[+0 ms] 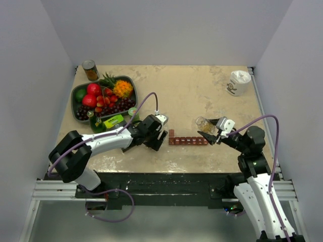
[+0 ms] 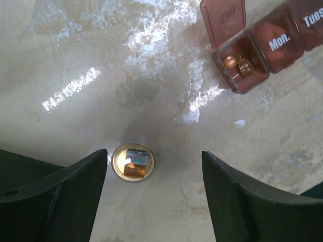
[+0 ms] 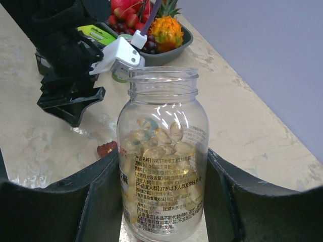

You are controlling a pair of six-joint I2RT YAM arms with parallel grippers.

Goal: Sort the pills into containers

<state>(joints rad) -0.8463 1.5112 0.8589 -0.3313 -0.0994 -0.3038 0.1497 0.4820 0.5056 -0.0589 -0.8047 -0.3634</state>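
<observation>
Left end effector [image 2: 154,156] wide apart, gripping nothing; it hangs over bare bench [image 1: 202,91] just left of the containers [image 1: 187,140]; a small round gold-rimmed object [image 2: 133,161] lies on the bench between its fingers [image 2: 65,191], touching neither; can't tell what it is.

The containers are a dark red strip lying flat near the bench's front edge, between the two arms; end compartment beside "Mon." has its lid [image 2: 223,20] flipped up; two pills [image 2: 238,64] sit inside; the other lids seen from the left wrist are down.

Right end effector [image 3: 161,161] clamped on a clear bottle [image 3: 161,116], uncapped, one finger on each side; bottle partly full of pale golden pills; top view shows it tilted above the strip's right end.

Fruit bowl [image 1: 74,101] at back left, well apart.
</observation>
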